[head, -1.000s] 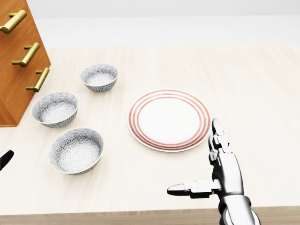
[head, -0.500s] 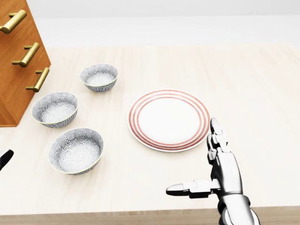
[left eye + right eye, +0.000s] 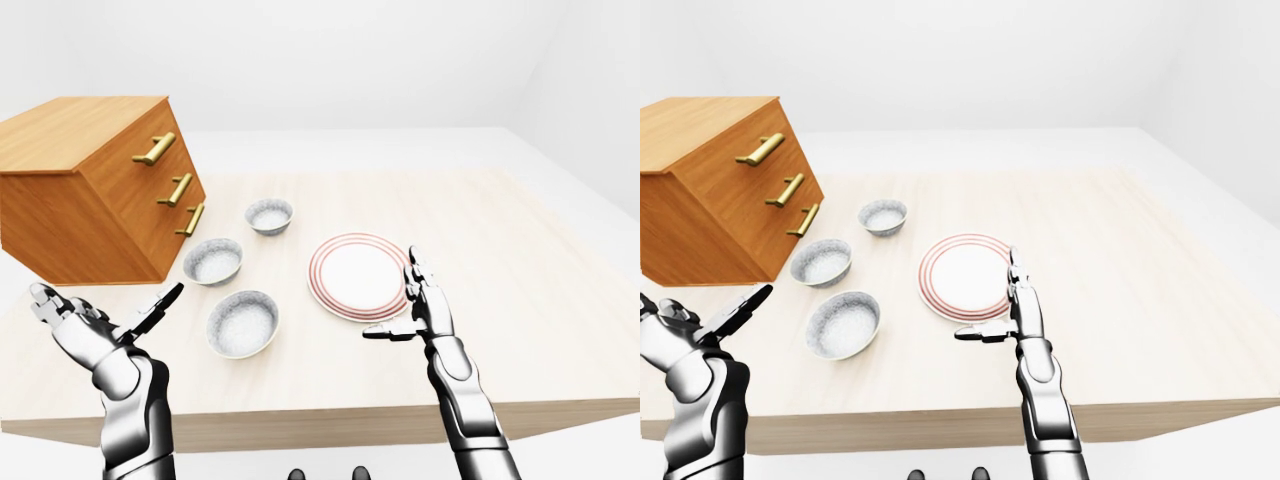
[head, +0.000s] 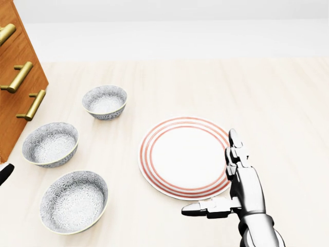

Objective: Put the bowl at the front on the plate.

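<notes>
Table (image 3: 520,300): one, pale wood, carries everything.

Drawer chest (image 3: 90,200): one, orange-brown wood, at the table's left edge. Three brass handles (image 3: 153,150) on its face.

Plate (image 4: 185,157): one, white with red rings on the rim, about mid-table, nothing on it.

Bowls: three, grey-patterned, all upright, in a slanting line between chest and plate, each apart from the next.
- near-edge bowl (image 4: 73,201): closest to the table edge at the bottom of the head view, left of the plate and not touching it.
- middle bowl (image 4: 50,144): just beside the chest.
- far bowl (image 4: 105,102): toward the table's top edge in that view.

Robot hands: two, both spread wide, both holding nothing.
- right robot hand (image 4: 245,193): by the plate's lower-right rim, fingers pointing up the view and overlapping the rim, thumb pointing left. Well apart from the near-edge bowl, with the plate's lower part between them.
- left robot hand (image 3: 95,330): at the table's near-left corner, palm down, thumb aimed at the middle bowl. Near the near-edge bowl's left side, not touching.

In the left-eye view the near-edge bowl sits between the two robot hands, closer to the left one.
</notes>
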